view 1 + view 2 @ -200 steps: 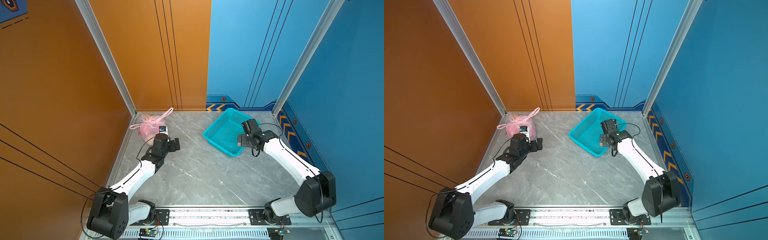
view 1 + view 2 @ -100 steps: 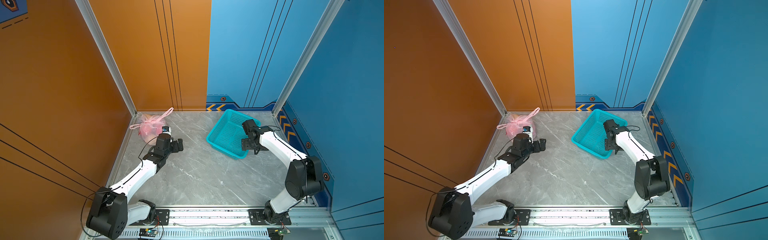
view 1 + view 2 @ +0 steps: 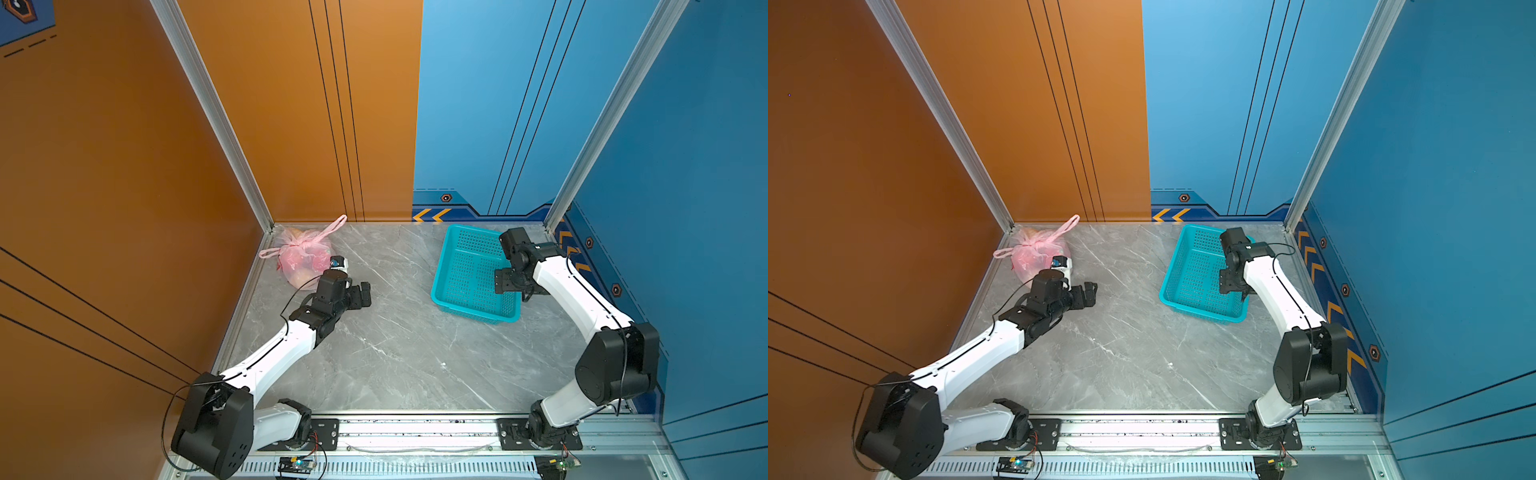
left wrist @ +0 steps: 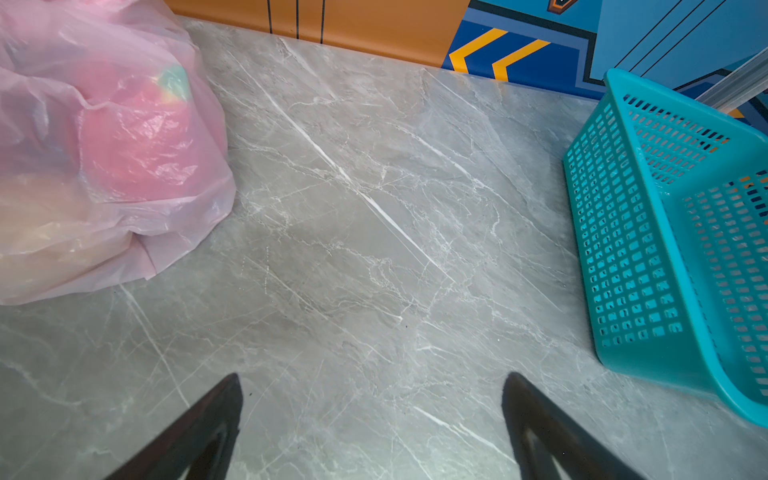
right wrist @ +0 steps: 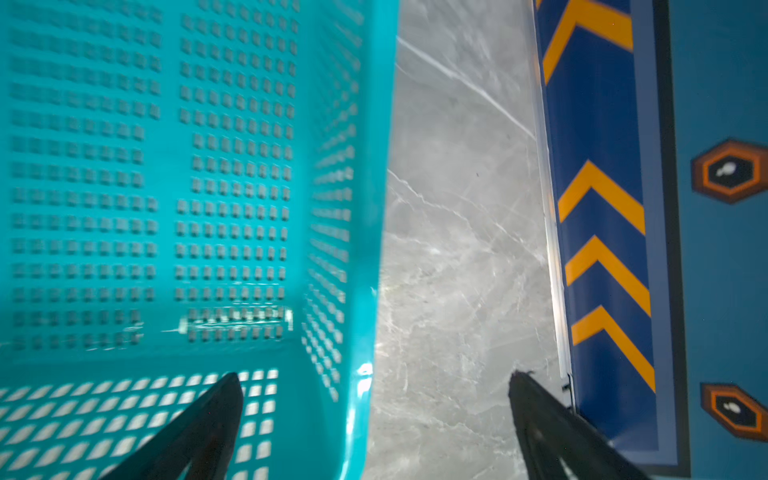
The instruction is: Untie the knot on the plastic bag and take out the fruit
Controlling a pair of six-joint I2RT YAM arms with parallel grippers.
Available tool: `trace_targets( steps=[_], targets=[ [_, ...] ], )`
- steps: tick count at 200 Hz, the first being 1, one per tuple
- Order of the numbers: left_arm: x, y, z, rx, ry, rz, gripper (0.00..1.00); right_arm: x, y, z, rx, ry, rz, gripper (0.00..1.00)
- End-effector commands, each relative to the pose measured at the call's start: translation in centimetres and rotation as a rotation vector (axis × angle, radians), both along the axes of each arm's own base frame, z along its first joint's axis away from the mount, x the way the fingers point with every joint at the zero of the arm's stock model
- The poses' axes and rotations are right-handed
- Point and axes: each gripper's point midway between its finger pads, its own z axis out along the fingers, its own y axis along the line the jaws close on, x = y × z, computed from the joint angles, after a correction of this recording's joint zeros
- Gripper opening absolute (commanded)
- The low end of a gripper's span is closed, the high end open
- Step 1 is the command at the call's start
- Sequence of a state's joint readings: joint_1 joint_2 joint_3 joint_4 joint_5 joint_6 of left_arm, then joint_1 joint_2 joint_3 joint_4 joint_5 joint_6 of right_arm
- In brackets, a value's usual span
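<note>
The pale pink plastic bag (image 3: 300,259) (image 3: 1034,257) lies in the far left corner, close to the orange wall. Its knot (image 3: 309,240) (image 3: 1044,239) sits on top, with loop handles sticking out on both sides. Fruit shows through the film: a red-pink piece (image 4: 137,145) and a cream one (image 4: 50,232). My left gripper (image 3: 359,295) (image 3: 1088,293) (image 4: 374,378) is open over bare table, just right of the bag and not touching it. My right gripper (image 3: 505,282) (image 3: 1229,282) (image 5: 374,378) is open astride the teal basket's right wall, one finger inside, one outside.
The teal perforated basket (image 3: 465,270) (image 3: 1196,270) (image 4: 623,249) (image 5: 166,166) stands at the far right with nothing in it. The blue side wall with yellow chevrons (image 5: 602,199) runs close behind it. Grey marble table (image 3: 407,332) lies between the arms.
The right arm swung back toward the blue wall, and the basket turned and shifted right with it. The left gripper slid a little right, away from the bag. Both grippers stayed open.
</note>
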State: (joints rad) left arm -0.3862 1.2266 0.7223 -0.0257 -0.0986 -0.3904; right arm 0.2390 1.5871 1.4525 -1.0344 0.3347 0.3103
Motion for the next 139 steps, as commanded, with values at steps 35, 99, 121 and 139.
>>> trace_targets(
  steps=[35, 99, 121, 139],
  targets=[
    [-1.1, -1.5, 0.8, -0.056, 0.029, -0.044, 0.98, 3.4, 10.9, 1.7, 0.127, -0.042, 0.143, 1.00],
    [-2.2, -1.4, 0.6, -0.071, 0.045, -0.050, 0.98, 8.6, 18.9, -2.1, 0.152, -0.047, 0.248, 0.96],
    [-2.6, -1.1, 0.6, -0.070, 0.047, -0.044, 0.98, 9.7, 19.4, -4.4, 0.132, -0.017, 0.253, 0.92],
    [-3.0, -0.9, 0.5, -0.068, 0.049, -0.039, 0.98, 9.9, 19.0, -5.7, 0.113, 0.007, 0.247, 0.86]
  ],
)
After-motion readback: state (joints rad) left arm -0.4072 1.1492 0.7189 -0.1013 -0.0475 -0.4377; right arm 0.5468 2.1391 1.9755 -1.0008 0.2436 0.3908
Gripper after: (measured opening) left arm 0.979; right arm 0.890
